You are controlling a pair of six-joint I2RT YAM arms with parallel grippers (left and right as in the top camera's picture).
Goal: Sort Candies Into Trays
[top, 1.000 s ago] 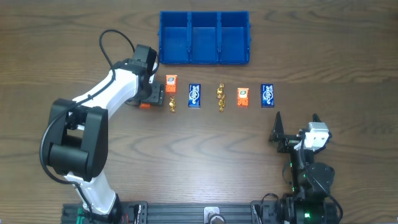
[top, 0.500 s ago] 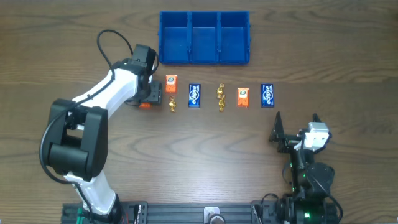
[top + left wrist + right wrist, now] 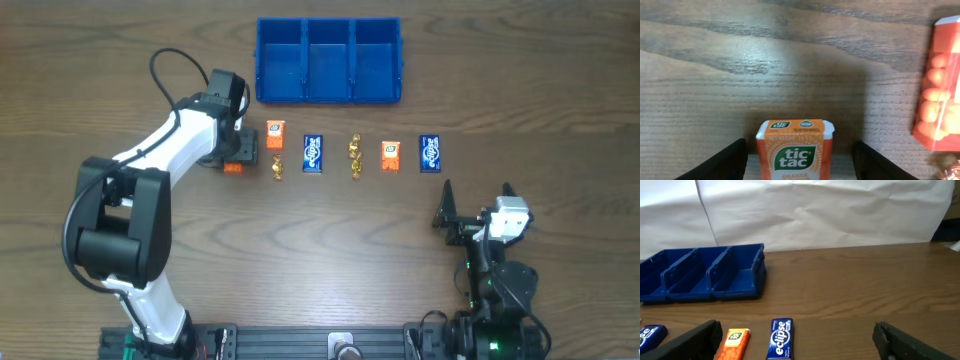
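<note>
Wood-grain tabletop (image 3: 560,120) carries a blue three-compartment tray (image 3: 329,98) at the far side, with the candy row nearer the arms. At the row's left end the left gripper (image 3: 799,162) has its fingers spread, with an orange mint box (image 3: 795,147) between them untouched (gaps show on both sides). Next come a second orange box (image 3: 275,135), gold-wrapped candy (image 3: 278,168), blue gum pack (image 3: 313,153), further gold candies (image 3: 354,158), third orange box (image 3: 390,156) and second blue pack (image 3: 431,153), while the right gripper (image 3: 476,205) sits near its base, fingers wide apart, holding nothing.

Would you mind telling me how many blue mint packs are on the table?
2. One blue pack lies near the row's middle; the other ends the row at the right. The left arm could hide another.
</note>
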